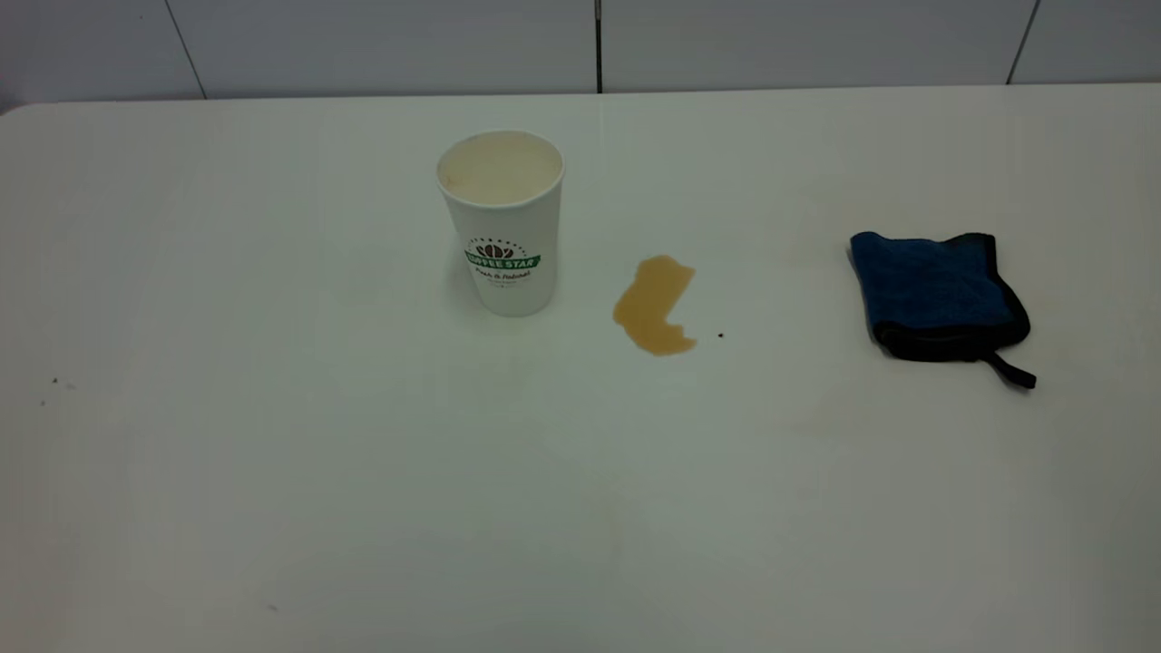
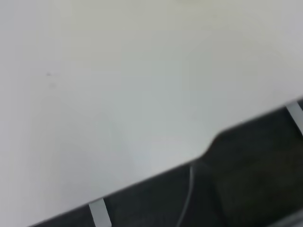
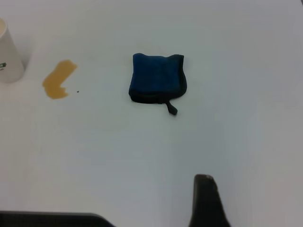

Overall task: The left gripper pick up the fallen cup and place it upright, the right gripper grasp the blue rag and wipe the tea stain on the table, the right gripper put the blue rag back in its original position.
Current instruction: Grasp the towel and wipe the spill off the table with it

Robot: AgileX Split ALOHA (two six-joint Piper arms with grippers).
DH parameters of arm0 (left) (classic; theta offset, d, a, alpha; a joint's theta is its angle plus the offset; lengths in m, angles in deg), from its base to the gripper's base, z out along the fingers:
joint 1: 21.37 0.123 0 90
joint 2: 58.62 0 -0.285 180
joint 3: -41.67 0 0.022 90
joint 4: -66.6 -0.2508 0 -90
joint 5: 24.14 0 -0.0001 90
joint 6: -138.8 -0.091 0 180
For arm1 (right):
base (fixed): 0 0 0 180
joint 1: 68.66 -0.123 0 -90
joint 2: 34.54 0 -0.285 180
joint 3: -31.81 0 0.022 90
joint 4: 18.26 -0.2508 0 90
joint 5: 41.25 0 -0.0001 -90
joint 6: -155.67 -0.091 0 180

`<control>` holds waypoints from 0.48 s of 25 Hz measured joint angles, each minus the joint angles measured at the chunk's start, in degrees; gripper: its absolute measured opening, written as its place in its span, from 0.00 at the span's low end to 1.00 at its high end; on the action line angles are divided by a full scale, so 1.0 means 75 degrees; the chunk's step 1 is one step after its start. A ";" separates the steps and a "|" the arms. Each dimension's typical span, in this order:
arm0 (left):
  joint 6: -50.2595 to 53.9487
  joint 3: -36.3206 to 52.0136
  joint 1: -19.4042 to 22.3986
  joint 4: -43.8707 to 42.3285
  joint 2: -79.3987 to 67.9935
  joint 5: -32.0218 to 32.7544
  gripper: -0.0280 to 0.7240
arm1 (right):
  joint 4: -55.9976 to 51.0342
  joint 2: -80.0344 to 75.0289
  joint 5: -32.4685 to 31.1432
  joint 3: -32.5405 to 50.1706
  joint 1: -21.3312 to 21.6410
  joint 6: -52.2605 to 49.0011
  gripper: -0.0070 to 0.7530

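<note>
**Two steps left: stain unwiped, rag untouched**

Exterior view: neither arm shows here, so you get no reading on either pincer from it. The cup (image 1: 502,222) stands upright on the table (image 1: 363,508), so from how things lie the left arm's part looks done. The tea stain (image 1: 655,305) sits just beside the cup, and the blue rag (image 1: 939,295) lies well apart on the stain's far side.

Left wrist view: you see bare tabletop and its near edge. The left gripper itself shows dark at the bottom of the frame, and nothing of the task lies under it.

Right wrist view: one dark finger of the right gripper (image 3: 207,201) pokes into frame. The second finger shows as a dark bar at the bottom left, and the pincer stands open; it holds and touches nothing. The blue rag lies ahead of the first finger, well apart, its loop tab pointing back toward it. The stain and cup sit farther off, to one side.

Watch these risks:
- Wiping toward the cup could knock it over, since the stain lies so close.
- Pinching only the loop tab could let the rag unfold and drag.
</note>
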 joint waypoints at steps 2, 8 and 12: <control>0.0000 0.0000 0.0623 -0.0003 0.0360 0.0006 0.79 | 0.0000 0.0000 0.0000 0.0000 0.0000 0.0000 0.71; 0.0000 0.0000 0.2160 -0.0003 0.0533 0.0065 0.79 | 0.0000 0.0000 0.0000 0.0000 0.0000 0.0000 0.71; 0.0000 0.0000 0.2469 -0.0003 0.0533 0.0065 0.79 | 0.0000 0.0000 0.0000 0.0000 0.0000 0.0000 0.71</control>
